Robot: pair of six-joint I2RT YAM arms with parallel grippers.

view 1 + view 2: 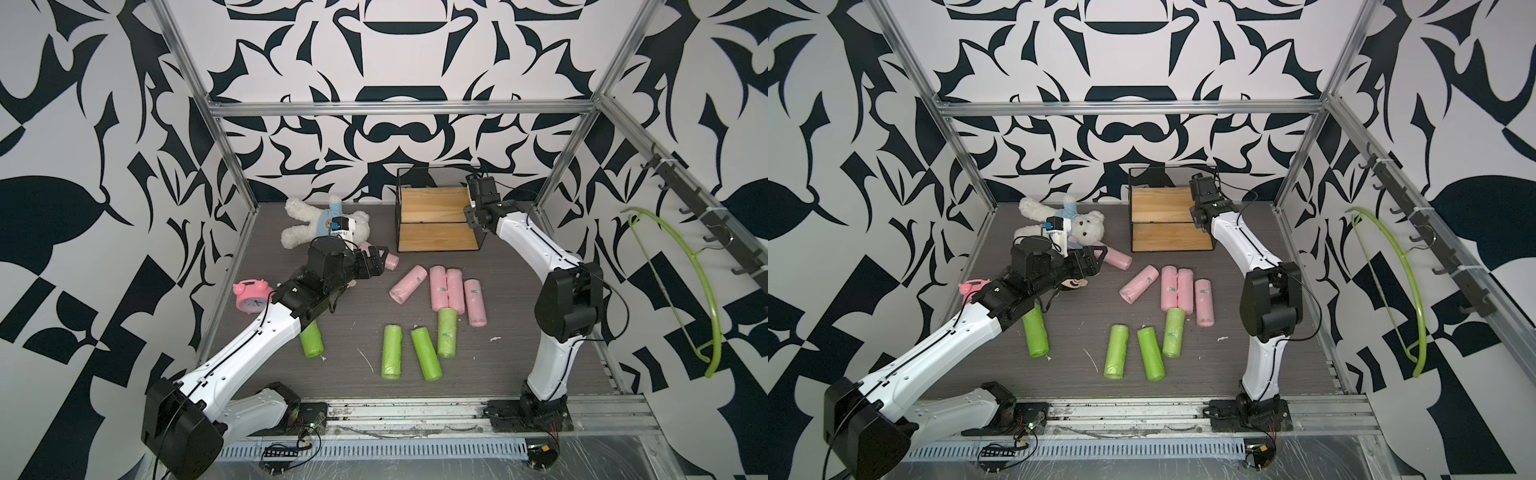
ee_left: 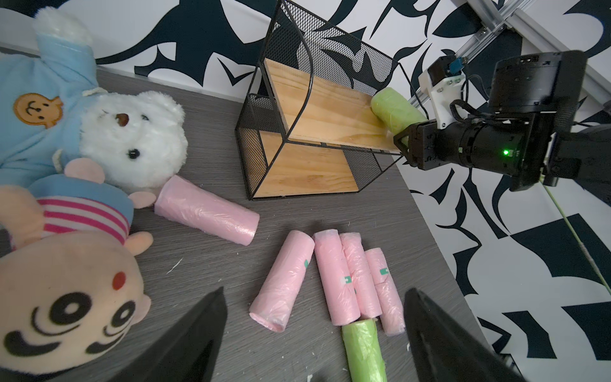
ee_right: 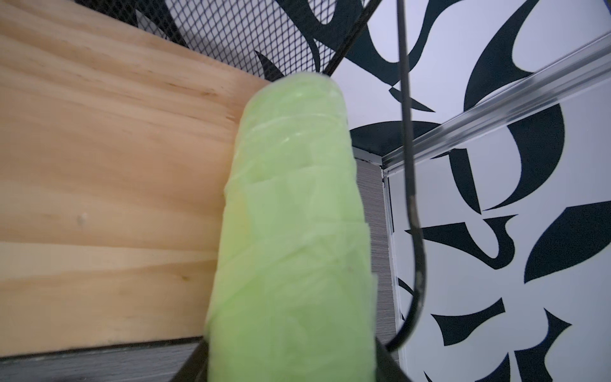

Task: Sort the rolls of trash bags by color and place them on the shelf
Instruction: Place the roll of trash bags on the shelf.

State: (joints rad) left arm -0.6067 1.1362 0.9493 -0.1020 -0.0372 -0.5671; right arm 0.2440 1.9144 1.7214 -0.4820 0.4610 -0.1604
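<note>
A clock (image 1: 249, 294) stands at the left of the tabletop (image 1: 519, 353), partly behind the left arm. The left gripper (image 1: 376, 259) hovers near the lone pink roll (image 2: 206, 210), beside the bear (image 2: 132, 132) and doll (image 2: 66, 297). Its fingers (image 2: 198, 330) are spread wide and hold nothing, probably lined up to take that roll next.

Toward the middle, 4 pink rolls (image 1: 446, 289) lie bunched together. Nearer the front lie 4 green rolls (image 1: 391, 351), 1 of them half hidden under the left arm.

Further right, the shelf (image 1: 432, 203) stands at the back. The 5th green roll (image 2: 395, 110) lies at the right end of its upper board, against the wire side, likely to leave room for the other greens. The right gripper (image 2: 404, 142) is at that roll's near end, fingers flanking it. I cannot tell whether they grip it or have let go: the right wrist view cuts them off, and in both top views the wrist hides them. The lower board is bare.
</note>
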